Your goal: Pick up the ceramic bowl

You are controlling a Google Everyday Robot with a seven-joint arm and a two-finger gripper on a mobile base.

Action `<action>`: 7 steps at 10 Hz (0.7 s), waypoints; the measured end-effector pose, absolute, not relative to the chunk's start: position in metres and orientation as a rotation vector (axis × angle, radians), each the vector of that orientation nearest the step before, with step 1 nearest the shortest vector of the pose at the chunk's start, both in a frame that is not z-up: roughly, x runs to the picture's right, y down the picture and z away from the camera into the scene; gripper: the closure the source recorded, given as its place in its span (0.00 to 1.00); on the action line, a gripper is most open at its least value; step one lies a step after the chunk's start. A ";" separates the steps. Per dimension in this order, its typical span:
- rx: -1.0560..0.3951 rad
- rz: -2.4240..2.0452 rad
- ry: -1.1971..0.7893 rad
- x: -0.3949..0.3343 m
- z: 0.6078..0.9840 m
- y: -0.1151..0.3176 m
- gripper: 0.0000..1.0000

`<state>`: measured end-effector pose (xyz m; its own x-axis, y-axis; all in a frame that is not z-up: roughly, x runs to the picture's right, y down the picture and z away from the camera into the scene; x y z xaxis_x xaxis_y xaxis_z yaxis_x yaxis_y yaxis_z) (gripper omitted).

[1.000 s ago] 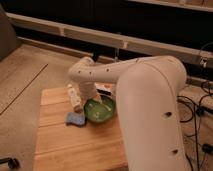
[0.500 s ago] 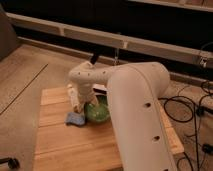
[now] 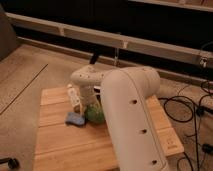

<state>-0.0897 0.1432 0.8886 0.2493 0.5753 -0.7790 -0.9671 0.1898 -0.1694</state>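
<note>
We see the end effector [image 3: 93, 103] at the tip of the white arm [image 3: 132, 120], lowered right over the ceramic bowl [image 3: 95, 116]. The wrist comes down from the far side of the table [image 3: 65, 145] and ends at the bowl's far rim. The end effector is partly open and closing, but whether it touches the bowl at all, we cannot tell, since the arm's bulk and the wrist hide that part.

The ceramic bowl sits upright on the wooden slats, in the far half of the table and somewhat nearer the left edge than the right. Only its green left part shows; the rest is behind the arm's large forward segment, which covers the right side of the table down to the near edge.

Just beside the bowl, toward the left edge, we find the flat blue sponge [image 3: 75, 119]; whether the two touch we cannot say. A small white bottle [image 3: 75, 98] stands upright behind the sponge, closer to the far left corner and next to the wrist.

Off the right edge, dark cables [image 3: 190, 107] lie on the floor.
</note>
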 end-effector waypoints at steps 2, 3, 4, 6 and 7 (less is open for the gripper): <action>-0.744 1.215 0.645 -0.087 0.896 0.139 0.77; -0.736 1.231 0.643 -0.086 0.899 0.134 0.89; -0.728 1.238 0.638 -0.087 0.900 0.130 0.96; -0.706 1.253 0.612 -0.090 0.902 0.117 1.00; -0.695 1.260 0.588 -0.096 0.900 0.107 1.00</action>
<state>-0.0963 0.1073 0.9001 0.2130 0.6438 -0.7349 -0.9768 0.1572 -0.1454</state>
